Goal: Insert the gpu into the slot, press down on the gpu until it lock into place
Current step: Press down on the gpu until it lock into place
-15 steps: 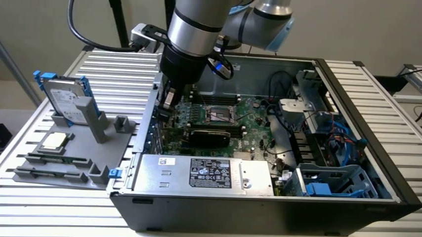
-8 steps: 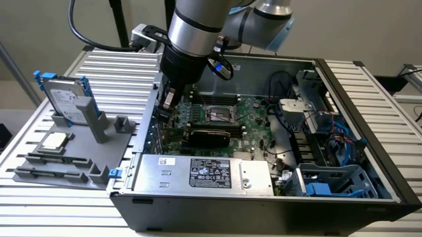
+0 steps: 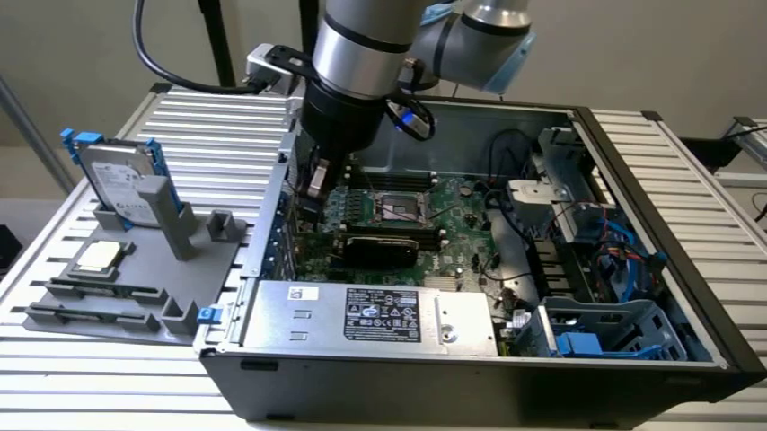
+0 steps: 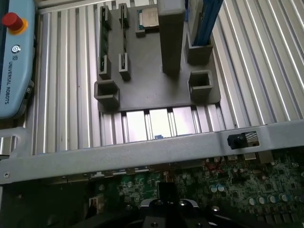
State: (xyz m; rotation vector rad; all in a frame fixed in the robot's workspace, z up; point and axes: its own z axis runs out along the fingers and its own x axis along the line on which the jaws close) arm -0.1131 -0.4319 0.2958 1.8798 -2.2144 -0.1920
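Grey plastic makes up the parts holder (image 3: 132,287) at the exterior view's left, resting on the ribbed aluminium table (image 3: 204,117). A silver hard drive (image 3: 117,180) in a blue frame stands upright at its far end, and a processor chip (image 3: 99,257) lies flat nearer the front. In the wrist view the same holder (image 4: 152,85) sits beyond the case wall, with a teach pendant (image 4: 14,61) lying beside it on the table.

Moving right, the open computer case (image 3: 480,377) lies on its side. The arm reaches down over the green motherboard (image 3: 462,202), and its gripper (image 3: 314,184) has its fingers drawn fully together, poised just above the board's edge nearest the holder. The gpu (image 3: 377,247) lies as a black block along the board, just beside the gripper tip; the slot beneath it is hidden. A silver power supply (image 3: 372,316) sits nearer the front. Farther right are blue drive cages (image 3: 599,332) and cables.
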